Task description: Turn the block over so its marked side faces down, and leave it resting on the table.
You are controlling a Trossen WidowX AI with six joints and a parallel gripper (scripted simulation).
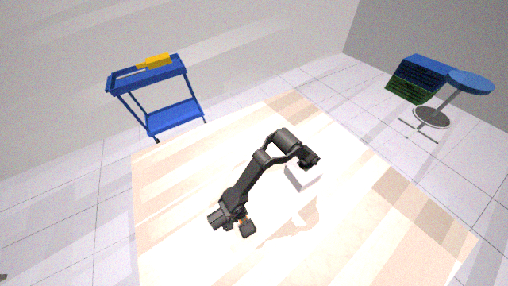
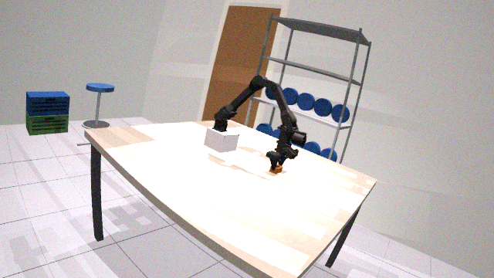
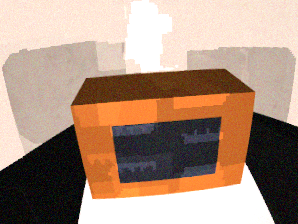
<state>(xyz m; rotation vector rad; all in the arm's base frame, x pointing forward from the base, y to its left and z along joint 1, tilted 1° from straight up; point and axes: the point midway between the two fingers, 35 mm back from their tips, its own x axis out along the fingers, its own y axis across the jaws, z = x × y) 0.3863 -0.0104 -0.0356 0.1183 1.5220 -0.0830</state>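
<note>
Between black fingers, orange block (image 1: 240, 222) (image 2: 275, 169) (image 3: 231, 145).

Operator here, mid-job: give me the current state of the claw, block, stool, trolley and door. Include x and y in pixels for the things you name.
Black two-fingered claw (image 1: 243, 223) (image 2: 276, 164): shut on the block.
Orange block with dark rectangular mark (image 2: 275, 169) (image 3: 232, 135): gripped, marked side up, not yet turned over.
Blue-topped round stool (image 1: 470, 82) (image 2: 99, 88): upright, unoccupied.
Blue two-tier metal trolley (image 1: 175, 116): upright, yellow item on top tier.
Brown door (image 2: 241, 50): closed.
</note>
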